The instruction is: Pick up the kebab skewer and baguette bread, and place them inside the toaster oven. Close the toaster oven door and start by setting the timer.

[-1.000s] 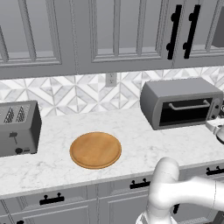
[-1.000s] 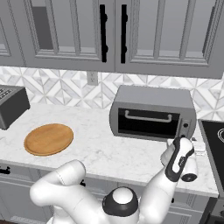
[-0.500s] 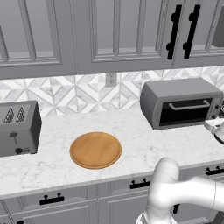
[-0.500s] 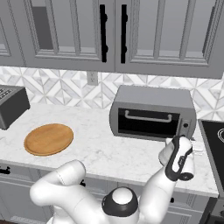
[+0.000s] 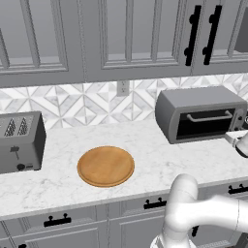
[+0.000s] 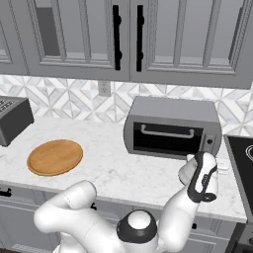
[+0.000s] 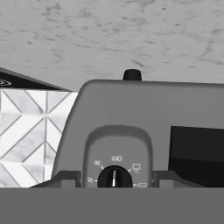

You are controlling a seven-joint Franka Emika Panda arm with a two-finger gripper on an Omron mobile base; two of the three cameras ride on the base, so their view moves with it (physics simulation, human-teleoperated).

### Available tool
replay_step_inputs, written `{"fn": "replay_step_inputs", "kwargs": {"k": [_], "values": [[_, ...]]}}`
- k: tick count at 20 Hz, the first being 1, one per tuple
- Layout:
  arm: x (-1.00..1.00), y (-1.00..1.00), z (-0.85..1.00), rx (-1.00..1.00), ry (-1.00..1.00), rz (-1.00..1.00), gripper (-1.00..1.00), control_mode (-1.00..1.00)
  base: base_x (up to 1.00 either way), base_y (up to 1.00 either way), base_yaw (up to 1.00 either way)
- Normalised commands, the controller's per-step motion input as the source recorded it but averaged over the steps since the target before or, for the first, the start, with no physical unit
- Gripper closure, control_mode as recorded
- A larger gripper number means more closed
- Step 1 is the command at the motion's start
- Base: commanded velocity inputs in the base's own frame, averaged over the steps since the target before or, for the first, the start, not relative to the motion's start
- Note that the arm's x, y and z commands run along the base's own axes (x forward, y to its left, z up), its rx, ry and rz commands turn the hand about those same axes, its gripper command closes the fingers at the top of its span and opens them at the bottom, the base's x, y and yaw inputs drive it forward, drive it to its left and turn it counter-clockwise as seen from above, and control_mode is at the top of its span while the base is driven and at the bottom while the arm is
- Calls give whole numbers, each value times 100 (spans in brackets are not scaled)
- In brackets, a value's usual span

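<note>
On the marble counter (image 5: 145,145), under the grey wall cabinets (image 5: 126,38), the toaster oven (image 6: 173,126) sits at the right end against the tiled backsplash (image 5: 87,104). Its door (image 6: 167,138) is shut, the silver bar handle (image 6: 167,131) running across the dark glass. In the right base view the white arm (image 6: 148,217) bends up from below and brings the hand to the control strip on the oven's right side. Left of the oven, well apart from it, lies a round wooden board (image 5: 105,165), bare on top, and farther left stands a grey slot toaster (image 5: 20,141). In the hand view, which is turned upside down, the timer knob (image 7: 114,177) sits dead ahead with printed marks around it, and the gripper (image 7: 114,178) has one dark fingertip (image 7: 65,177) on each side of that knob, close beside it. Whether the fingers are pressing on the knob or standing just off it I cannot tell.
</note>
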Motion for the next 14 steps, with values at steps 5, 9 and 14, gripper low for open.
{"fn": "replay_step_inputs", "kwargs": {"k": [5,9,14], "values": [[0,-1,0,0,0,-4,100,-100,0,0,0],[-1,-4,0,0,0,-1,100,-100,0,0,0],[-3,-17,0,0,0,0,100,-100,0,0,0]]}}
